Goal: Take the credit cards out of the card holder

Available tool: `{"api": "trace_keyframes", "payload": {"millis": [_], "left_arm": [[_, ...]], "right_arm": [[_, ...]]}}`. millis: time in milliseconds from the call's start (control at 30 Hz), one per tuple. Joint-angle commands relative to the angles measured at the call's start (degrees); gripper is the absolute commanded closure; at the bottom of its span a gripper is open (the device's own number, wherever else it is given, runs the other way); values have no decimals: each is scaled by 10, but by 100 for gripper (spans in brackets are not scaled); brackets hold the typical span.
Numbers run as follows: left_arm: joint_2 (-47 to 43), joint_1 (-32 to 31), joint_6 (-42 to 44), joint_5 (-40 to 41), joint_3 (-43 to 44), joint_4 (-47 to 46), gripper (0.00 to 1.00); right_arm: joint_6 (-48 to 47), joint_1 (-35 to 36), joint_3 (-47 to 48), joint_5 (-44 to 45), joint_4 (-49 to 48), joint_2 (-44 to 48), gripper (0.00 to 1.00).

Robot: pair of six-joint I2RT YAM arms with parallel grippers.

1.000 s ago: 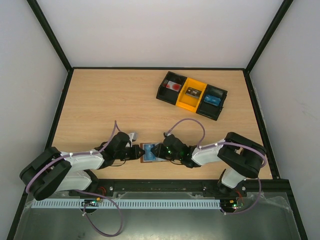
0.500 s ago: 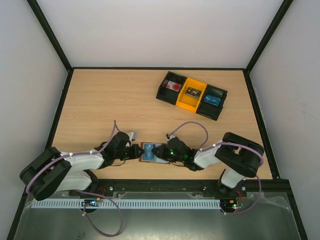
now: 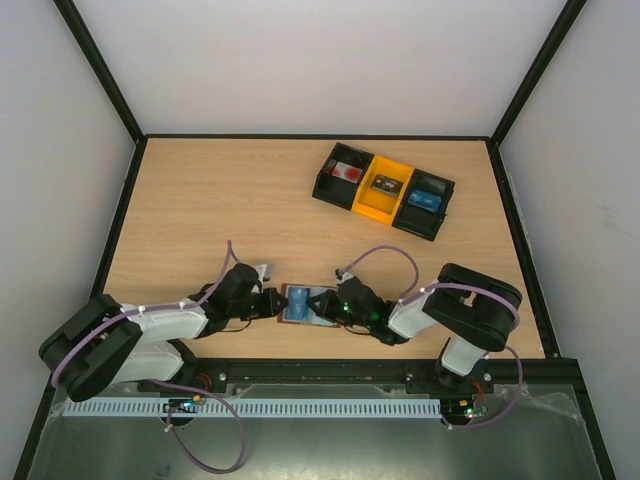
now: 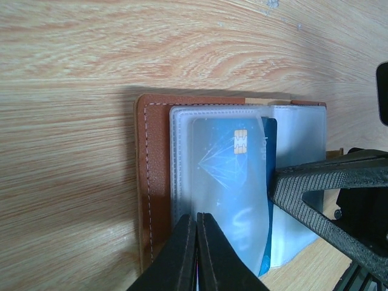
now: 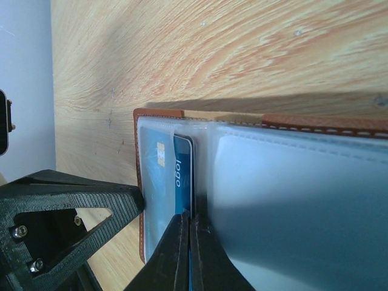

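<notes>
- At the 6 o'clock edge of the wooden surface (image 3: 220,220), both arms are folded low and stretched inward, meeting nose to nose over the card holder (image 3: 298,302).
- The left hand (image 3: 277,303) comes in from the holder's 9 o'clock side. Its fingers (image 4: 182,248) are pressed together tip to tip, lying on the clear sleeve beside the brown border. Whether they nip the sleeve or only bear on it, I cannot tell.
- The right hand (image 3: 322,305) comes in from the 3 o'clock side. Its fingers (image 5: 176,248) are also fully closed, with the tips at the edge of the dark-blue card (image 5: 182,176). I cannot tell whether that edge is caught between them.
- A black-and-yellow tray of bins (image 3: 332,196) sits well apart at about 1 o'clock, each bin holding a small item. Nothing lies between it and the hands.
- The two hands themselves crowd the holder, covering part of both its ends from overhead.
- The holder lies flat and open, insides up. Its two halves sit side by side, and as far as the hands allow, its long axis runs from 9 to 3 o'clock overhead.
- The credit cards (image 4: 230,182) are tucked in the sleeve of one half. In the left wrist view they stand long-axis 12 to 6, with the pale card's chip toward 12. The dark-blue card peeks out from behind at its 3 o'clock side.
</notes>
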State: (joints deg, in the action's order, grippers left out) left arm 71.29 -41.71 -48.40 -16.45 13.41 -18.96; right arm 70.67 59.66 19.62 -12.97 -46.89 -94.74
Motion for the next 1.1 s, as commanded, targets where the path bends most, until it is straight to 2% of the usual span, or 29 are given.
{"api": "trace_keyframes", "payload": {"millis": [0, 600, 767, 900, 1067], "left_arm": [[8, -2, 5, 10, -15, 38, 96], [9, -2, 3, 18, -15, 45, 96], [5, -2, 2, 17, -17, 41, 96], [7, -2, 1, 17, -17, 39, 96], [15, -2, -1, 13, -19, 31, 96]], "right_arm": [[-17, 5, -15, 17, -32, 10, 98], [-10, -4, -46, 25, -43, 41, 98], [-5, -10, -53, 56, -3, 64, 98], [-8, -10, -51, 47, -3, 66, 98], [-1, -10, -35, 27, -10, 38, 89]]}}
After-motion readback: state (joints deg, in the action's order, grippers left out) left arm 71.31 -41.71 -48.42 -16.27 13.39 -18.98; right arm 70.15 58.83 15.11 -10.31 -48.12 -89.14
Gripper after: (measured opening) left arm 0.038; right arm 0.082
